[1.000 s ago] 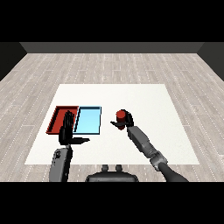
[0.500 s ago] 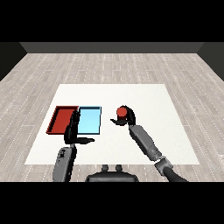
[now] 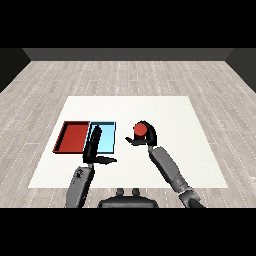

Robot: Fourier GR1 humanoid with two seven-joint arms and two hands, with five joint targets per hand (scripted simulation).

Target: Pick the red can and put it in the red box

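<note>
The red can (image 3: 140, 130) is held upright above the white table (image 3: 165, 112), right of the two trays. My right hand (image 3: 146, 138) is curled round it, fingers over the far side and thumb at its left. The red tray (image 3: 72, 137) lies at the left with the light blue tray (image 3: 105, 137) touching its right side. My left hand (image 3: 93, 146) hovers with straight fingers over the seam between the trays, thumb pointing right, holding nothing.
Both trays hold nothing. The white table extends to the right and behind the can. Grey wooden floor (image 3: 130, 75) surrounds the table.
My right hand has stayed curled round the red can. My left hand has shifted slightly right, over the edge of the light blue tray.
</note>
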